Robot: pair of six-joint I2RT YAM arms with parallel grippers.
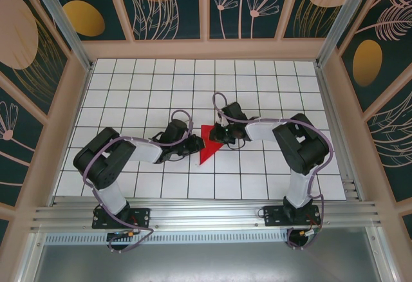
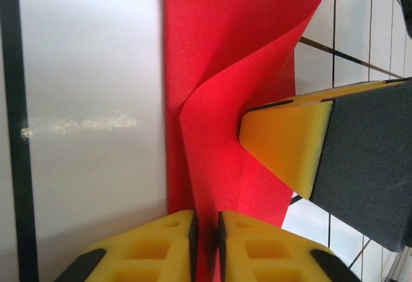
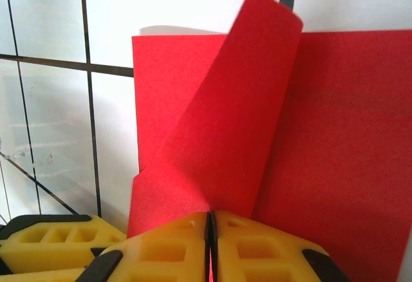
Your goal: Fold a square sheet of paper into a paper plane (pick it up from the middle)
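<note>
- Red sheet of paper lies partly folded near the middle of the white gridded counter, between the two end effectors; from above it reads as a triangle with its tip toward the near edge
- Left end effector sits at the sheet's left side; in the left wrist view its yellow fingers are pressed together, pinching a raised fold of the red paper in the narrow gap between them; left of that fold a strip of paper lies flat on the tiles; farther away a flap curls upward
- To the right of the fold in the same view, a yellow fingertip with a dark pad, belonging to the right arm, touches the red paper
- Right end effector is at the sheet's upper right side; in the right wrist view its yellow fingers are closed on the near edge of the paper; a flap rises from the pinch and leans diagonally across the flat red layer behind it
</note>
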